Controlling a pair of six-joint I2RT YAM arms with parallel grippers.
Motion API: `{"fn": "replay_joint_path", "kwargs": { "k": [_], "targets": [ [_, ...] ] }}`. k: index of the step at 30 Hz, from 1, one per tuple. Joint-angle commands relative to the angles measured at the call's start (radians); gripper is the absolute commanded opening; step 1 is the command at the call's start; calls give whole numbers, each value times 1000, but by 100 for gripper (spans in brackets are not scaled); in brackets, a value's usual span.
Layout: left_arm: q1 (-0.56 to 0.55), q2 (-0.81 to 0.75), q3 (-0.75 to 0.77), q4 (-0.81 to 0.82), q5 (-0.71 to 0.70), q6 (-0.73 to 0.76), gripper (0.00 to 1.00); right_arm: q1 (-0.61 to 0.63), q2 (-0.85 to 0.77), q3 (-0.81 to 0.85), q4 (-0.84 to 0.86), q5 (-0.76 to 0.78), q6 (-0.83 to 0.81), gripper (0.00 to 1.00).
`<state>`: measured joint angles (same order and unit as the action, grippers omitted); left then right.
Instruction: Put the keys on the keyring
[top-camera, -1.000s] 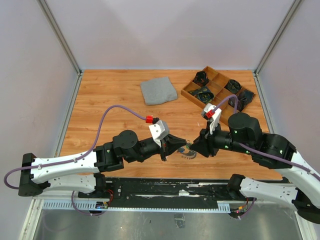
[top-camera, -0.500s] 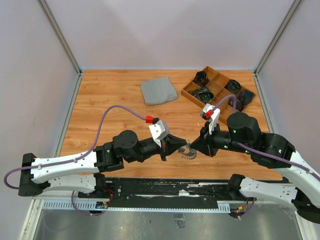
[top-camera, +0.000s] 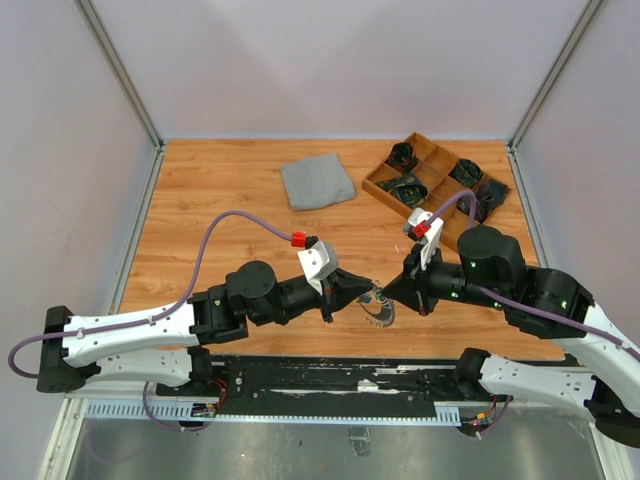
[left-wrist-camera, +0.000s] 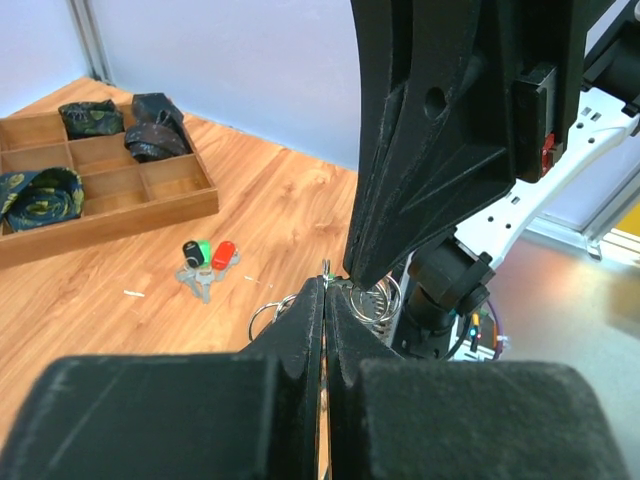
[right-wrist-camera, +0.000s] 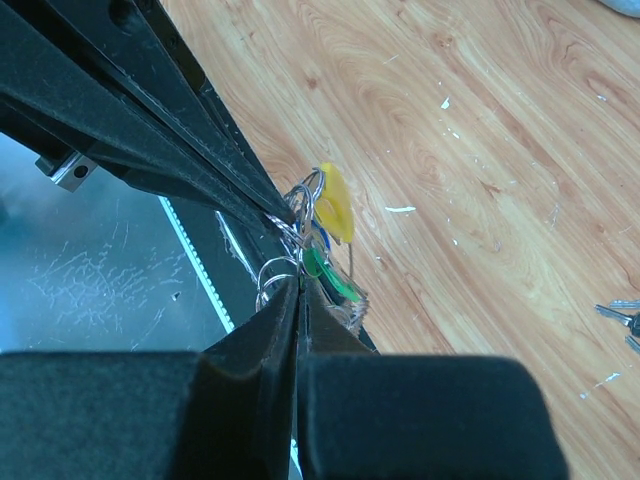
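Keyring (top-camera: 380, 310) pinched by left hand (top-camera: 367, 291) as before, now also by newly closed right hand (top-camera: 385, 291).

Pretty cramped up front: left gripper (top-camera: 366, 292) and right gripper (top-camera: 387, 292) meet tip to tip at the keyring (top-camera: 378, 307), with no gap between them. Grey cloth (top-camera: 317, 181) and wooden tray (left-wrist-camera: 110, 224) block the back. The table's (top-camera: 220, 190) left side is passable.

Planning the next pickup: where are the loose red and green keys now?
In the left wrist view, the loose keys lie on the table on the picture's left, just in front of the wooden tray and apart from the keyring.
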<state>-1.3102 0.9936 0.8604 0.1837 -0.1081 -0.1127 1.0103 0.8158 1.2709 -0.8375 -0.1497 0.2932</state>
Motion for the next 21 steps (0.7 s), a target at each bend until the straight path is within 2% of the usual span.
{"fn": "replay_joint_path", "kwargs": {
  "k": [1, 12, 17, 21],
  "targets": [
    [5, -21, -8, 61, 11, -1, 2, 2, -7, 25, 10, 23, 34, 1],
    [4, -47, -23, 73, -14, -1, 24, 1, -10, -7, 34, 55, 80, 0],
    [5, -66, -40, 80, -53, -2, 27, -6, 2, -11, 31, 76, 84, 0],
    [5, -74, -48, 62, -113, -13, 28, -65, 27, -33, -15, 83, 67, 0]
  ]
}}
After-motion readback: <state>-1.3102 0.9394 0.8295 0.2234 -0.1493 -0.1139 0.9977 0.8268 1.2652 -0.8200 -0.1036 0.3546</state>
